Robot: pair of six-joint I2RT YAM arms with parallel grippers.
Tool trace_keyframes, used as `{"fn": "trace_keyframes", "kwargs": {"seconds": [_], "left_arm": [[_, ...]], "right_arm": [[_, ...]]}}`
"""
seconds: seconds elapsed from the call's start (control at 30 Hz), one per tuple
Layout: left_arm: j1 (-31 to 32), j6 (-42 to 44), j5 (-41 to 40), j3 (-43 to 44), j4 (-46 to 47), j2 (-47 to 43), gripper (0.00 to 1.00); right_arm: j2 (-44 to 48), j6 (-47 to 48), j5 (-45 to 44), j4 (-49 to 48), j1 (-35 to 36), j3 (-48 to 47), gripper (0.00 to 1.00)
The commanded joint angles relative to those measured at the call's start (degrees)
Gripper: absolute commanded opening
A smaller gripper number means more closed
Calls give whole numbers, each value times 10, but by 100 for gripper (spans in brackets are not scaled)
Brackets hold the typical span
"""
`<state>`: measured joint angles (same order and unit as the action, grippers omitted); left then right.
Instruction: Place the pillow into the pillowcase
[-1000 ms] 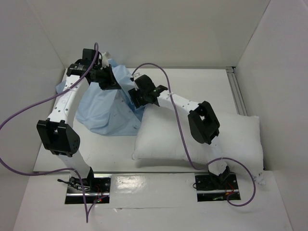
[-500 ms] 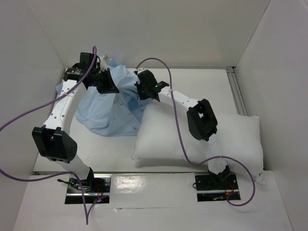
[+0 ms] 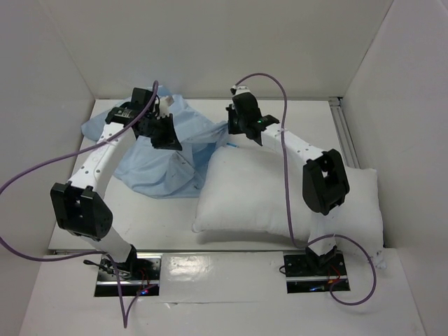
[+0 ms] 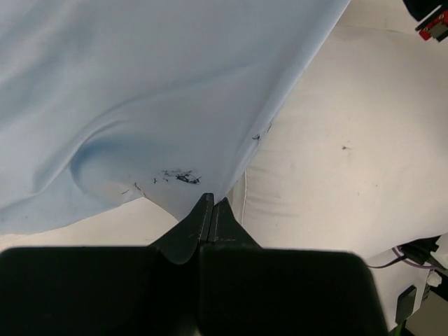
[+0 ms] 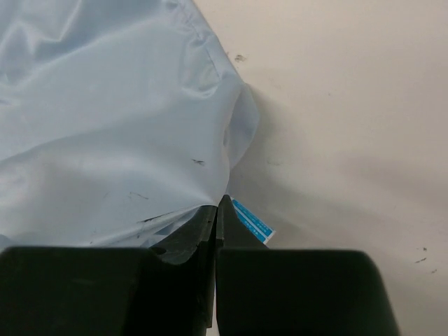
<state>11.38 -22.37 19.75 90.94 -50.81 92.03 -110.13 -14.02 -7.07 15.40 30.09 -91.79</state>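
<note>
The light blue pillowcase [image 3: 157, 164] lies rumpled at the back left of the table, its upper edge stretched between both grippers. The white pillow [image 3: 245, 199] rests in front of it and to the right, its left end overlapping the cloth. My left gripper [image 3: 168, 138] is shut on the pillowcase [image 4: 154, 91] at its edge, with the pillow [image 4: 343, 154] just beyond. My right gripper [image 3: 231, 130] is shut on the pillowcase [image 5: 105, 126] at a hem corner, where a small blue label [image 5: 252, 221] sticks out.
White walls enclose the table on the left, back and right. An aluminium rail [image 3: 344, 133] runs along the right side. Purple cables [image 3: 42, 168] loop off both arms. The right arm's forearm [image 3: 322, 178] hangs over the pillow.
My right gripper has shut on the pillowcase's edge and moved back and to the right, drawing the cloth taut. The left gripper has shifted slightly toward the front, still gripping.
</note>
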Motion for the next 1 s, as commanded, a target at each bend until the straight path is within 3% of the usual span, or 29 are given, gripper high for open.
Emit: {"fn": "trace_keyframes", "kwargs": {"seconds": [0.0,0.2,0.47,0.6,0.97], "left_arm": [[7,19,-3,-11,-8,-19,0],[25,24,-23,-38,-8,-19,0],[74,-17,13,15,37,22,0],[80,-17,7,44,37,57,0],[94,28,13,-70,-2,-19,0]], "right_arm": [[34,-11,-50,-42,-13,14,0],[32,-11,-54,-78,-40,32,0],[-89,17,-62,-83,-70,-129,0],[-103,39,-50,-61,-77,-172,0],[52,26,-33,-57,-108,98,0]]}}
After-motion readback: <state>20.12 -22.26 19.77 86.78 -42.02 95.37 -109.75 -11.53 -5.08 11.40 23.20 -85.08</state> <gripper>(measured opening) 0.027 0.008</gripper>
